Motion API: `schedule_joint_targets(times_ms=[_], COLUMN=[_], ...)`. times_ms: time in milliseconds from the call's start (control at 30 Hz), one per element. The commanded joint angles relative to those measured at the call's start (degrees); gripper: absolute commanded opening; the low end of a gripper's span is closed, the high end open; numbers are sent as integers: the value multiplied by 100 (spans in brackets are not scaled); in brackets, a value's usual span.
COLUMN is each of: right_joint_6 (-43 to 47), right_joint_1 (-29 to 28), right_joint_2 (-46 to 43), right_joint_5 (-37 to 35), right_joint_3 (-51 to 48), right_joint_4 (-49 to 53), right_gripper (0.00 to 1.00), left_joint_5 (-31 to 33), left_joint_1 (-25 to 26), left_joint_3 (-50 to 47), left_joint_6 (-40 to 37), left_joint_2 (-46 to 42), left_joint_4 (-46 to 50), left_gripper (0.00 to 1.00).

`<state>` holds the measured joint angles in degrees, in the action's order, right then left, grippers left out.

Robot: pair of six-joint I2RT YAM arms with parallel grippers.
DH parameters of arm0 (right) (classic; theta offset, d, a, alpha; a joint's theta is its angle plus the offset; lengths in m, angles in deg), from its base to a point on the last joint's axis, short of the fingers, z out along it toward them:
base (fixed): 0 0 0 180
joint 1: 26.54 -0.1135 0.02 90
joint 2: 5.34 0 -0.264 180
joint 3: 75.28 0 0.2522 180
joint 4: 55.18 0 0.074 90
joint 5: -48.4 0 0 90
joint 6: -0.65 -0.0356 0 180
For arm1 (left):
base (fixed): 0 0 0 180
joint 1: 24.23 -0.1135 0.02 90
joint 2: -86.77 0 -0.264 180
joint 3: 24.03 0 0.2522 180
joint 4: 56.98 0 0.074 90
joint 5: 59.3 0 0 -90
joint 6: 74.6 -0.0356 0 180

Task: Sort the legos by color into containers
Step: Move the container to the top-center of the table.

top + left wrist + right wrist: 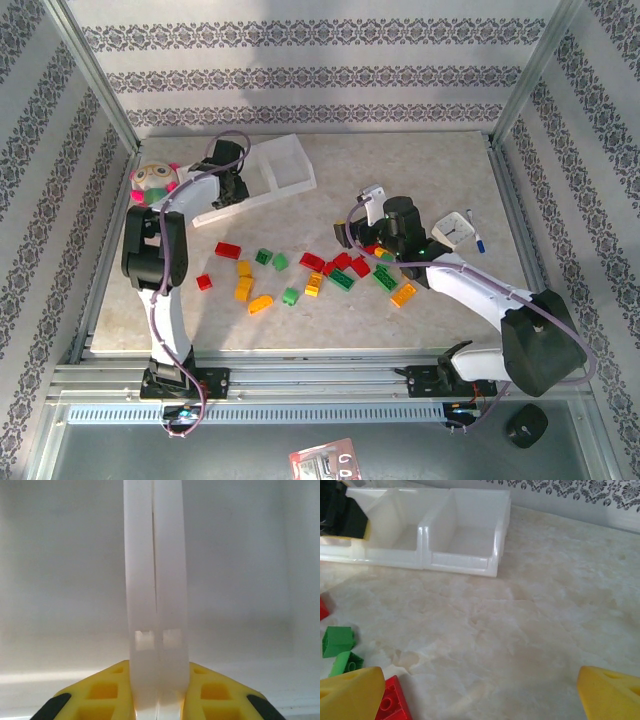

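Pinching tray (170,580) divider, left claw (159,697) clamped

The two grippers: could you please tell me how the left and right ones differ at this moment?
The left gripper is shut, pinching an inner wall of the white tray; the right gripper is wide open and holds nothing. The left is at the tray; the right hovers over the table near scattered legos. Both have yellow fingers.

A round pink-and-green plush toy (155,182) sits at the far left corner of the beige marbled counter (430,170). Near the counter's right edge lies a small white object (455,228), a blue-tipped pen-like piece (480,243) just beside it.
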<state>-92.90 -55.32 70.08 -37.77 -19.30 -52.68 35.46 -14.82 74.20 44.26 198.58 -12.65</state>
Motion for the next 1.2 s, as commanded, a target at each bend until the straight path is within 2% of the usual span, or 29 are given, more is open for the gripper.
schedule_joint_targets(times_ms=[0, 100, 300, 467, 633, 733, 800, 867, 967, 1067, 1167], right_joint_6=[-262, -402, -650, -1097, -1261, -1448, -1840, -2277, -2485, -2344, -1927], right_joint_1=[-67, -58, -49, -41, 17, 236, 615, 1043, 1380, 1599, 1723], right_joint_2=[-157, -211, -245, -242, -297, -317, -291, -336, -499, -536, -477], right_joint_5=[-240, -321, -359, -1104, -1470, -1400, -969, -542, -431, -465, -435], right_joint_3=[44, -60, -139, -137, 185, 452, 533, 440, 246, 328, 457], right_joint_4=[81, 128, 422, 885, 1922, 2637, 2965, 3065, 3066, 3535, 4028], right_gripper=[98, 98, 98, 98, 98, 98, 98, 98, 98, 98, 96], left_joint_5=[-267, -385, -519, -658, -635, -655, -669, -653, -649, -650, -712], left_joint_1=[410, 731, 1216, 1403, 1492, 1492, 1486, 1502, 1515, 1564, 1623], left_joint_3=[-325, -591, -469, -113, 135, 116, 149, 203, 216, 120, -142], left_joint_6=[-266, -372, -455, -518, -262, -44, -28, -63, -170, -392, -633], left_joint_2=[-536, -645, -371, -39, 176, 208, 252, 269, 154, -147, -613], left_joint_4=[-467, -756, -688, -617, -485, -623, -670, -675, -711, -809, -1091], left_gripper=[8, 8, 9, 10, 14, 14, 17, 27, 52, 76, 94])
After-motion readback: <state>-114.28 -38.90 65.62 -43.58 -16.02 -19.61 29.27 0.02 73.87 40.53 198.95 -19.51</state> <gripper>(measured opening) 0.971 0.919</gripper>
